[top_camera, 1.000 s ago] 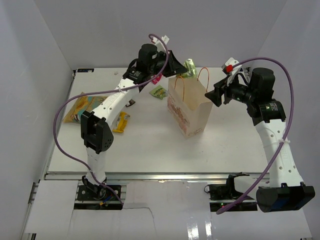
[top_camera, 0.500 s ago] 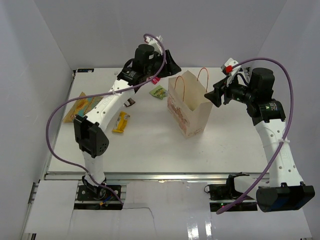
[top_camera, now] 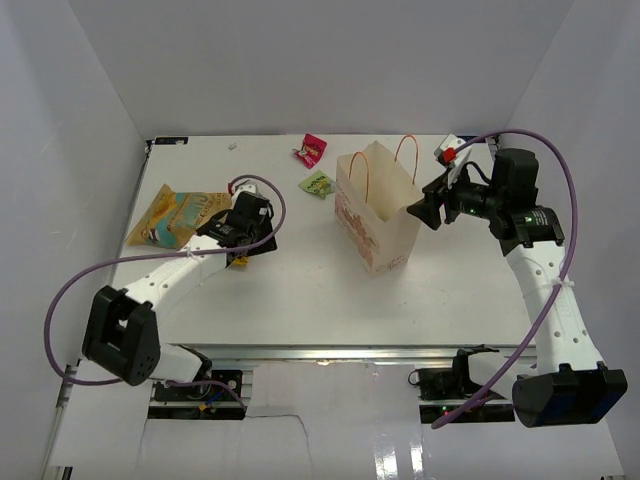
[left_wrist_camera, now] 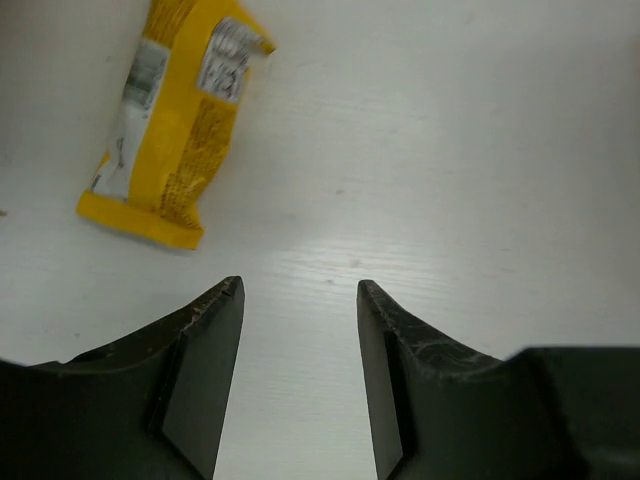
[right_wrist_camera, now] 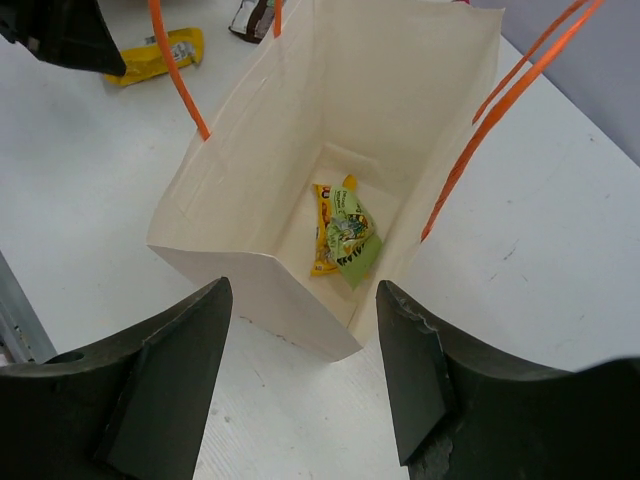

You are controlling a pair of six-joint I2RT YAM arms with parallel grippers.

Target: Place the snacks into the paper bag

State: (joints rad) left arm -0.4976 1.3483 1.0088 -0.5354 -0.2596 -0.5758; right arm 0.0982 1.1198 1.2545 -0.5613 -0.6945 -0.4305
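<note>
Left wrist view shows the left gripper (left_wrist_camera: 300,290) parted wide, empty, near the yellow packet (left_wrist_camera: 170,130).

The whole table (top_camera: 300,280) is viewed from above the near edge, facing down and far. The left wrist view is set close over the table, facing down on a yellow packet (left_wrist_camera: 170,120). The bag (right_wrist_camera: 250,150) is looked into from above by the right wrist view, where the packet is also seen. The bag is shared with the top view.
</note>
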